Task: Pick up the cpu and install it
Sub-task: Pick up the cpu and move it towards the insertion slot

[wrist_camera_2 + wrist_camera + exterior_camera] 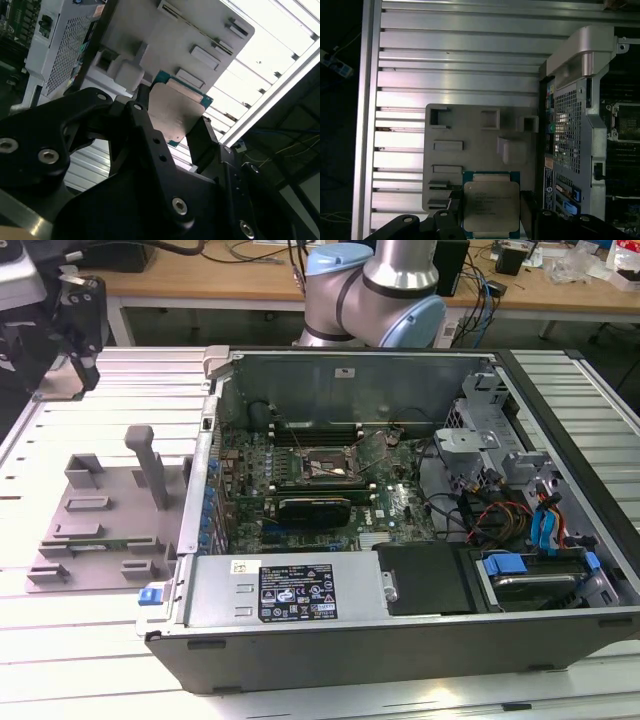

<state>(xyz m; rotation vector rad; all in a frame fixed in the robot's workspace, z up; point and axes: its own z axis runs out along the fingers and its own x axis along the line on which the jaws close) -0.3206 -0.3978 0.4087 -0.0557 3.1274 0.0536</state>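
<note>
Gripper (pixel 490 220) sits at the exterior view's far left, raised above the slatted table (pixel 60 660). Its fingers (pixel 527 212) are clamped on two opposite edges of the cpu (pixel 491 206) (metal lid up in the first wrist view). Grey fixture tray (pixel 110 523) lies beneath. Right of it is the open computer case (pixel 400 640), with the socket frame (pixel 323 467) well apart from the cpu.

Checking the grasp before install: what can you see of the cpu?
The cpu is a thin square chip with a pale silvery metal top plate carrying print, and a green board edge around the plate. The black gripper clamps it at two opposite edges. It appears lifted clear of the grey fixture tray, beside the open computer case.
</note>
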